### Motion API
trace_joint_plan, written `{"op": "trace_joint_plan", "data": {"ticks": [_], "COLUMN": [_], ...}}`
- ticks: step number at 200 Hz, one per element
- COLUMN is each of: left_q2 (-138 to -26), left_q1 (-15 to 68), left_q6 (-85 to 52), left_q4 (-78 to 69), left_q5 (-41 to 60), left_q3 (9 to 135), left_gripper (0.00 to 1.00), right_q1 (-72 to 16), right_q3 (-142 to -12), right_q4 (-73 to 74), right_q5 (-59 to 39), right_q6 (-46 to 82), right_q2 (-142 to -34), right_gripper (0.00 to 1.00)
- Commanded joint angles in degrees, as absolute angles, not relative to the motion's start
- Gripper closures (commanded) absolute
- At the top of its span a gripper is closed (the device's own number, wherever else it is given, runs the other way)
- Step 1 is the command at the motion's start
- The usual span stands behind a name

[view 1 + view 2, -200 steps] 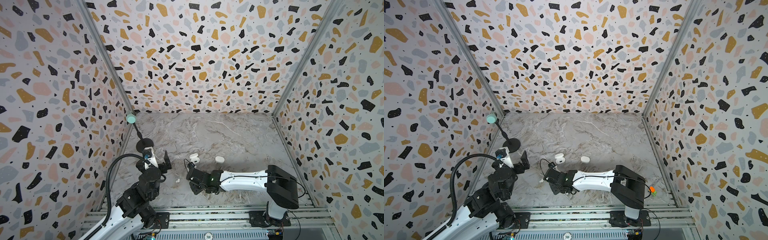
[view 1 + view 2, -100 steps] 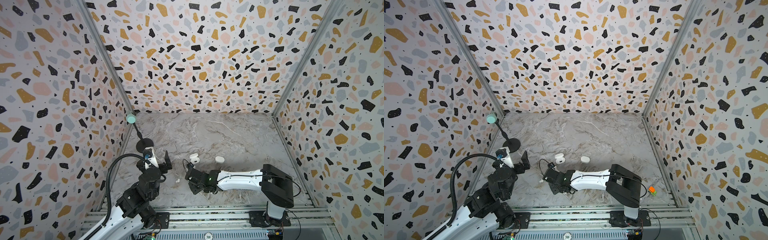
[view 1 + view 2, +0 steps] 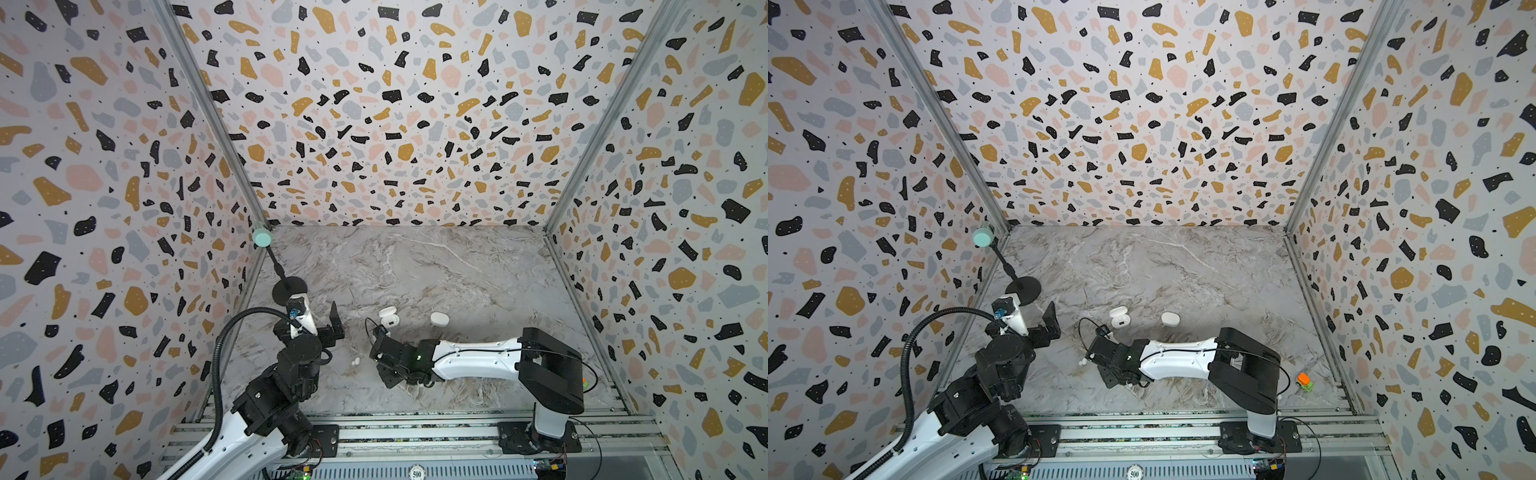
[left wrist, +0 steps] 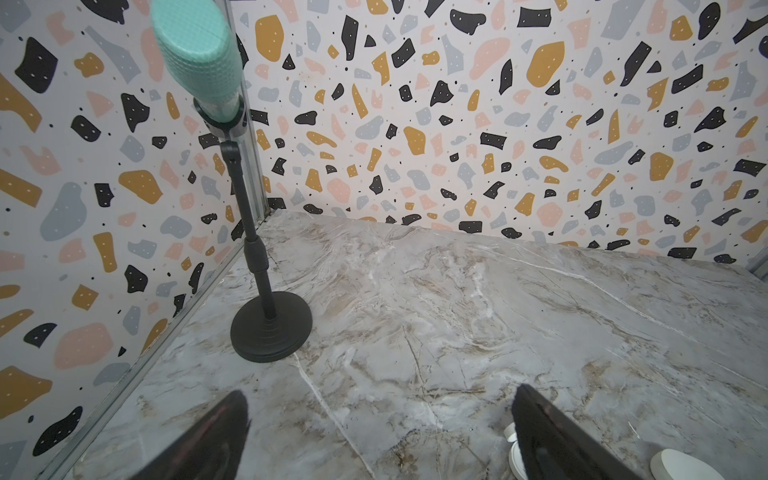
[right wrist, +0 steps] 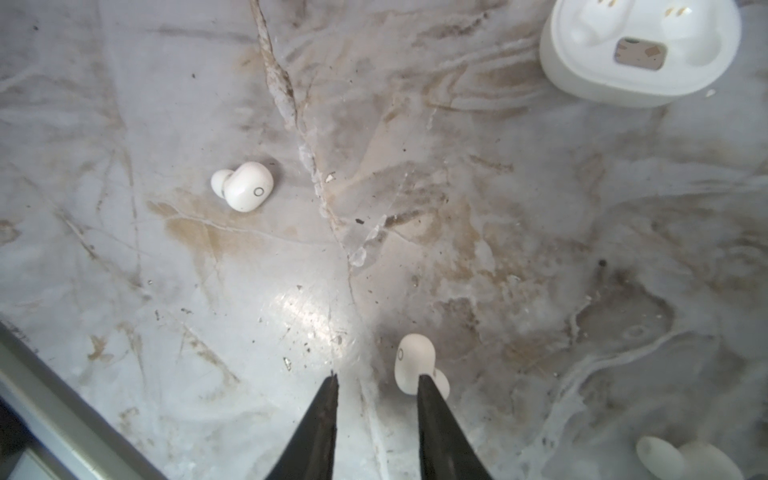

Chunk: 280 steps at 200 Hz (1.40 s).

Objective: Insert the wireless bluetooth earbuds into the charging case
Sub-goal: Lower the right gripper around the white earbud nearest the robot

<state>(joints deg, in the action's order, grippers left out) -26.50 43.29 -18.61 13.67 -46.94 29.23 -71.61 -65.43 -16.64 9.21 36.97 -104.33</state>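
In the right wrist view the right gripper (image 5: 376, 376) is hanging low over the marble table (image 5: 457, 208). Its two black fingers are standing narrow with bare marble between them, gripping nothing. Compared with a second ago in both top views, the right arm's dark elbow block is sitting further left, the claw is hovering over the same patch, and the jaws are drawing in.

The nearest earbud (image 5: 413, 361) is lying at the bottom centre of the frame, partly hidden behind the right-hand fingertip and not squarely in the gap. I cannot tell whether they are touching. As I judge it, closing now risks nudging the bud aside, so the claw needs shifting over first.

A second earbud (image 5: 243, 191) is lying at centre left, and the open charging case (image 5: 640, 50) is waiting empty at the upper right.

The left gripper (image 4: 380, 392) is idling wide and empty.
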Motion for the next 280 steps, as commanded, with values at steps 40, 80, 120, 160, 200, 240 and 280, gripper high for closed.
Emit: {"op": "trace_joint_plan", "data": {"ticks": [40, 80, 120, 160, 200, 240, 280], "left_q2": [-26.5, -26.6, -27.1, -27.2, -27.6, -27.9, -28.0], "left_q1": [43.0, 43.0, 43.0, 43.0, 43.0, 43.0, 43.0], "left_q6": [-17.6, -17.6, -17.6, -17.5, -17.5, -17.4, -17.4], "left_q4": [11.5, 11.4, 11.3, 11.2, 11.1, 11.2, 11.2], "left_q5": [-46.7, -46.5, -46.2, -46.1, -45.9, -45.6, -45.4], "left_q3": [28.6, 28.6, 28.7, 28.7, 28.6, 28.6, 28.7], "left_gripper": [0.00, 0.00, 0.00, 0.00, 0.00, 0.00, 0.00], "right_q1": [-71.3, -71.2, -71.2, -71.0, -71.1, -71.1, -71.1], "right_q3": [-66.3, -66.3, -66.3, -66.2, -66.2, -66.4, -66.9], "right_q4": [-17.0, -17.0, -17.1, -17.6, -17.8, -18.0, -18.5], "right_q5": [9.7, 9.8, 9.8, 10.2, 10.5, 11.1, 11.7], "right_q6": [36.9, 37.2, 37.4, 37.5, 37.5, 37.4, 37.0], "right_q2": [-104.9, -105.6, -105.9, -106.0, -106.1, -106.3, -106.9], "right_gripper": [0.68, 0.68, 0.68, 0.69, 0.70, 0.72, 0.73]}}
